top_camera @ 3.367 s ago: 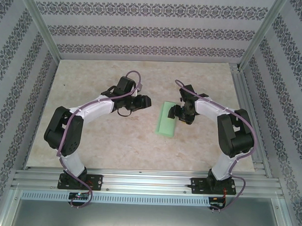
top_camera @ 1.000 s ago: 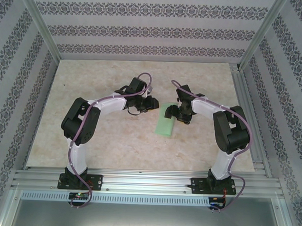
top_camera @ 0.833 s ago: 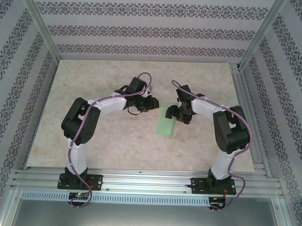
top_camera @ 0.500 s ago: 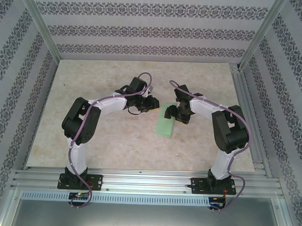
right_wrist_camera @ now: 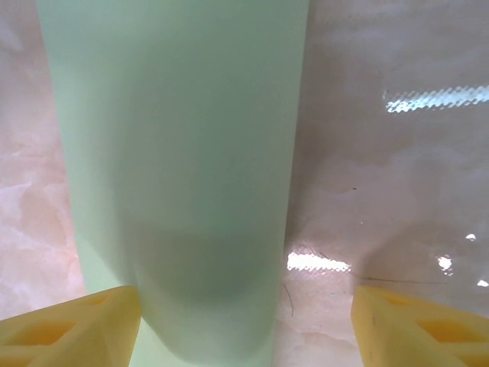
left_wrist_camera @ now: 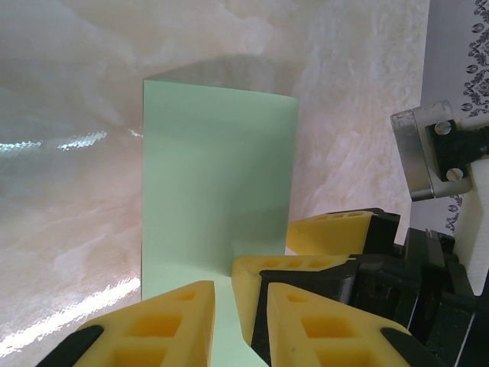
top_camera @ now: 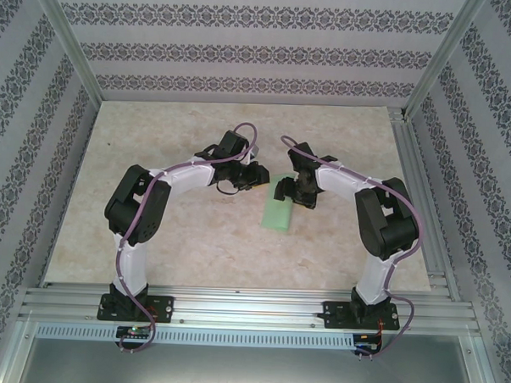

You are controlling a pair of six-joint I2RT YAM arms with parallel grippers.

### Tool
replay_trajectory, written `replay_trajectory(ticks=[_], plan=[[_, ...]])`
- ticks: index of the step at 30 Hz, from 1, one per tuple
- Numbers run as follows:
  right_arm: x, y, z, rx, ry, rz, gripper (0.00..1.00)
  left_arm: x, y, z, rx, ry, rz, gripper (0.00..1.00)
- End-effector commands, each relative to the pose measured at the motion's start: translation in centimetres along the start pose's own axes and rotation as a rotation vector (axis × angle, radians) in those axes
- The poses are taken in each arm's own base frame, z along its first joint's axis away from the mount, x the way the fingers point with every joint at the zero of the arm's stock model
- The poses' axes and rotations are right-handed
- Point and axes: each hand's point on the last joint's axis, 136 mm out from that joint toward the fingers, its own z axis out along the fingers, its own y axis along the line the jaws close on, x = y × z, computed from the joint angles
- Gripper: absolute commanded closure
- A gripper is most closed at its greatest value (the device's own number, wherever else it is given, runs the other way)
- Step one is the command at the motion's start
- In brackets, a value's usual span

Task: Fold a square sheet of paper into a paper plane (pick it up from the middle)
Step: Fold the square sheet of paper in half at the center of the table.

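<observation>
The square sheet of paper (top_camera: 276,214) is light green and lies mid-table, doubled over into a narrow rectangle with no paper plane point to it. My left gripper (top_camera: 258,176) hovers at its far left end, jaws a small gap apart. In the left wrist view the paper (left_wrist_camera: 214,176) runs under that gap (left_wrist_camera: 241,294), and one yellow finger (left_wrist_camera: 256,279) of the right gripper pokes in there. My right gripper (top_camera: 283,191) stands wide open over the same end. In the right wrist view the bulging paper (right_wrist_camera: 176,153) lies between its fingers (right_wrist_camera: 244,298).
The marbled tabletop (top_camera: 185,239) spreads to the left and front of the paper. An aluminium rail (top_camera: 420,207) borders the right side and another (top_camera: 250,306) the near edge. Patterned walls enclose the cell.
My left arm has swung right toward the paper's far end over the last few seconds. In the last second the right gripper has crept left, closer to the left gripper. The paper looks narrower than before.
</observation>
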Motion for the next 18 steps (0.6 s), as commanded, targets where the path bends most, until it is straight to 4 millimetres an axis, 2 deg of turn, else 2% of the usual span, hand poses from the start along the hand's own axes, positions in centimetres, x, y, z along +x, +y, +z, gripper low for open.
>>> replay_trajectory(ticks=[1, 10, 18], plan=[[-0.85, -0.91, -0.46, 0.039, -0.039, 0.034, 0.26, -0.42, -1.73, 0.35, 0.046, -0.009, 0.022, 0.73], [-0.35, -1.48, -0.09, 0.054, -0.011, 0.047, 0.28, -0.43, -1.87, 0.27, 0.048, -0.008, 0.024, 0.74], [-0.12, -1.14, 0.3, 0.053, 0.011, 0.013, 0.27, -0.43, -1.79, 0.61, 0.056, -0.002, 0.016, 0.75]])
